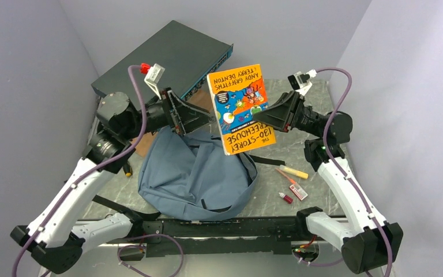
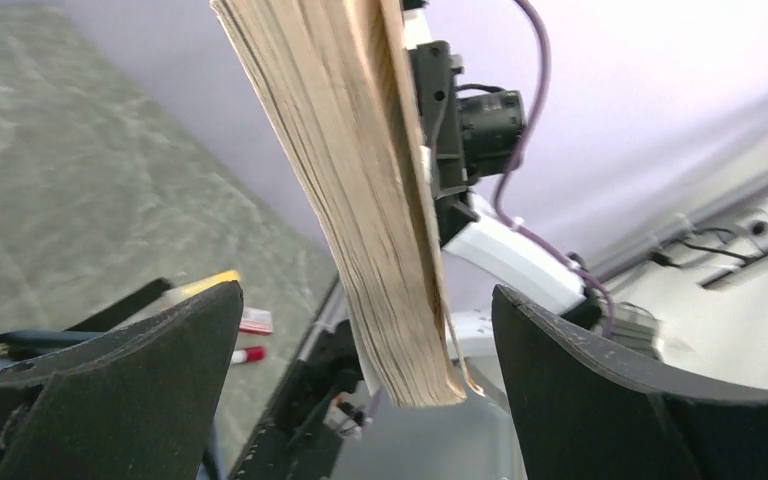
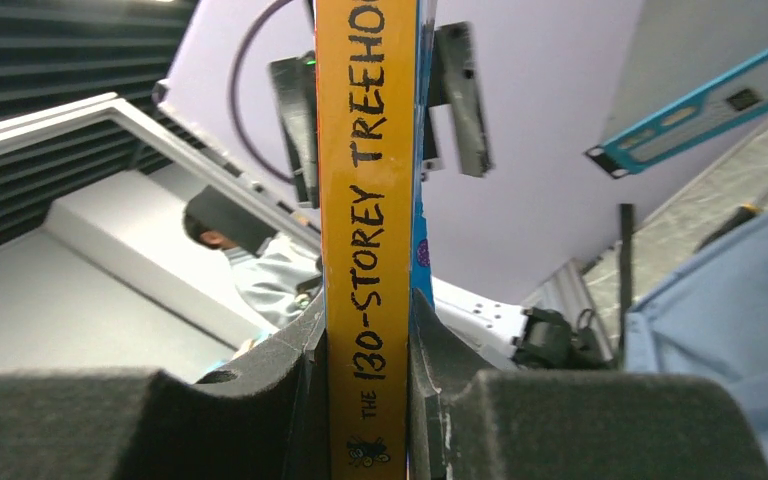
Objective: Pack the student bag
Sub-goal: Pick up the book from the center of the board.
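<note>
The blue-grey student bag lies on the table in front of the arm bases, also visible at the right edge of the right wrist view. Above it hangs an orange paperback book, held in the air. My right gripper is shut on the book's spine, one finger on each cover. My left gripper is open at the book's other edge; the page edges stand between its wide-apart fingers without touching them.
A flat dark metal box lies at the back left. A yellow marker, a red pen, a small red-and-white packet and a little red-capped tube lie on the table to the right of the bag.
</note>
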`<state>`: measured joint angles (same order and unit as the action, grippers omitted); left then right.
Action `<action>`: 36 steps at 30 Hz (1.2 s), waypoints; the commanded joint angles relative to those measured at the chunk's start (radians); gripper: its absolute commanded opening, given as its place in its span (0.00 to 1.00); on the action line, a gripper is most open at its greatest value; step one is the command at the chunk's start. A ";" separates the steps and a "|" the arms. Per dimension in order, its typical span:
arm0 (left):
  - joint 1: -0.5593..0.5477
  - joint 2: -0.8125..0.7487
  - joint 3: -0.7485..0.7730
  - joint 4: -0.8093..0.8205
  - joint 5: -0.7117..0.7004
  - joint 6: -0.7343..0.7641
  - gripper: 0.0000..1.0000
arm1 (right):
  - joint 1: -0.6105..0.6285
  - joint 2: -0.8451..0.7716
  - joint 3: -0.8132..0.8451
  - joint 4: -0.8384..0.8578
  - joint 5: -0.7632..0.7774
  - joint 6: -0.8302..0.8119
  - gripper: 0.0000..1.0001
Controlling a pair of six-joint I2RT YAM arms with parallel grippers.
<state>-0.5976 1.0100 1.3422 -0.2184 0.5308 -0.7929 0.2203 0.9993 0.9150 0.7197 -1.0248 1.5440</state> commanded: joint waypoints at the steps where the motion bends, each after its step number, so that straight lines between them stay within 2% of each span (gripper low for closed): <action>1: 0.020 0.027 -0.078 0.402 0.209 -0.241 1.00 | 0.055 -0.001 0.031 0.239 0.094 0.166 0.00; 10: 0.021 0.034 -0.144 0.626 0.229 -0.392 1.00 | 0.114 0.014 0.025 0.280 0.147 0.187 0.00; 13: 0.021 0.064 -0.157 0.779 0.283 -0.482 1.00 | 0.115 0.017 0.019 0.239 0.148 0.150 0.00; 15: 0.021 0.069 -0.150 0.801 0.303 -0.493 1.00 | 0.116 0.015 0.031 0.175 0.140 0.105 0.00; 17: 0.020 0.057 -0.119 0.733 0.306 -0.434 1.00 | 0.115 0.012 0.051 0.102 0.135 0.047 0.00; 22: 0.010 0.030 -0.015 0.350 0.206 -0.186 0.99 | 0.131 0.023 0.134 -0.112 0.115 -0.116 0.00; 24: 0.010 0.040 -0.005 0.309 0.191 -0.172 0.96 | 0.140 0.039 0.160 -0.159 0.101 -0.151 0.00; 25: 0.011 0.049 -0.007 0.312 0.191 -0.179 0.93 | 0.143 0.046 0.173 -0.177 0.093 -0.170 0.00; 30: 0.010 0.078 -0.017 0.370 0.186 -0.213 0.65 | 0.156 0.088 0.283 -0.388 0.035 -0.340 0.00; 36: 0.011 0.036 -0.063 0.369 0.060 -0.173 0.20 | 0.158 0.119 0.382 -0.632 0.041 -0.484 0.01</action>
<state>-0.5808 1.0882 1.2861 0.1013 0.6659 -1.0016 0.3710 1.1114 1.2201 0.2741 -1.0050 1.2030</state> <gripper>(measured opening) 0.318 0.259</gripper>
